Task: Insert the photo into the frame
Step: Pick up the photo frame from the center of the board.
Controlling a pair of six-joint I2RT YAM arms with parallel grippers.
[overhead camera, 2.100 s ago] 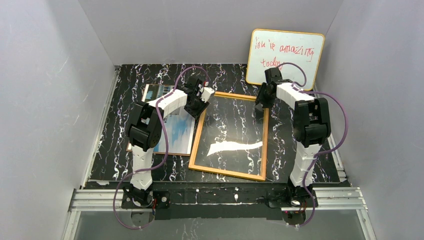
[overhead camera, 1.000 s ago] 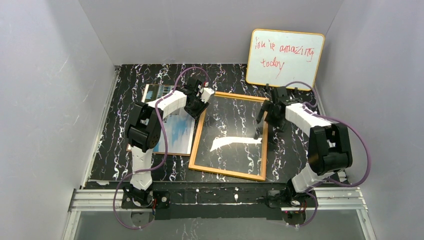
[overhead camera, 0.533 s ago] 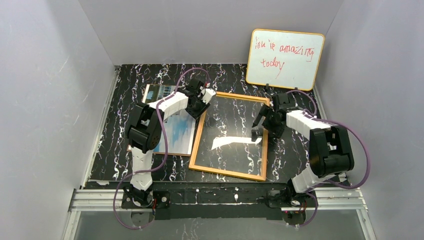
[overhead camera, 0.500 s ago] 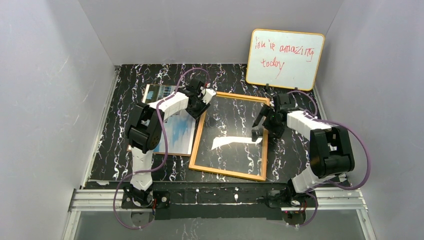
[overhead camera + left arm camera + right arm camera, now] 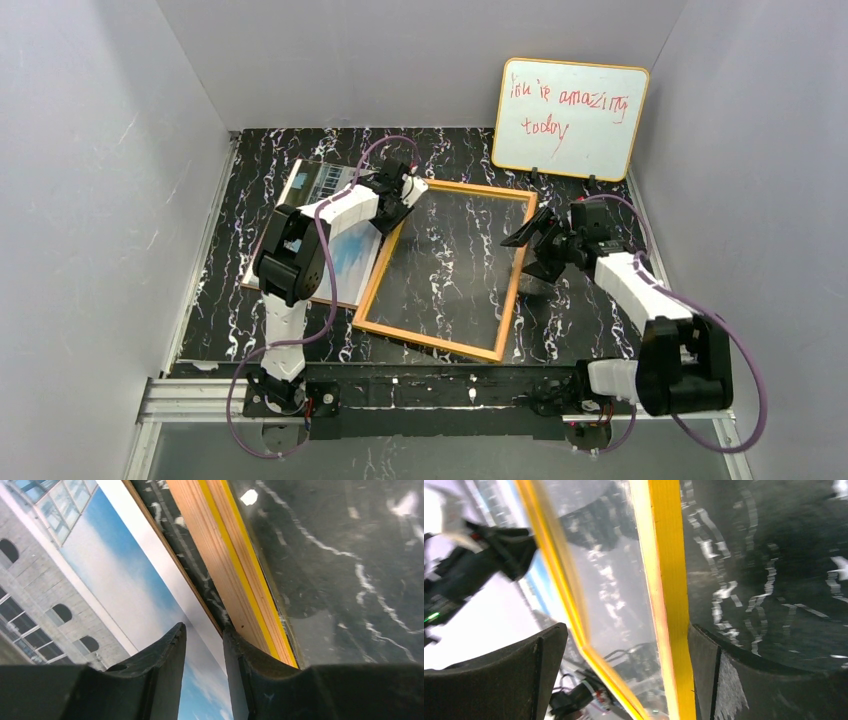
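The frame (image 5: 425, 341) lies back-up in the middle of the table, its right side raised. Its orange wood rim (image 5: 222, 565) and yellow rim (image 5: 666, 580) show in the wrist views. The photo (image 5: 350, 258) of a building and blue sky (image 5: 100, 580) rests on a brown backing board (image 5: 171, 555) left of the frame. My left gripper (image 5: 405, 195) stands at the frame's top left corner, jaws a little apart (image 5: 203, 627) over the photo's edge, gripping nothing. My right gripper (image 5: 530, 240) is open (image 5: 626, 627) astride the frame's right rim, which sits against one finger (image 5: 724, 680).
A yellow-edged whiteboard (image 5: 570, 118) with red writing leans on the back wall at the right. Grey walls close in both sides. A metal rail runs along the near edge by the arm bases.
The frame has swung clockwise and its right side has risen. The photo and board turned too. My right arm has risen and pulled toward the near edge, still at the frame's right rim.
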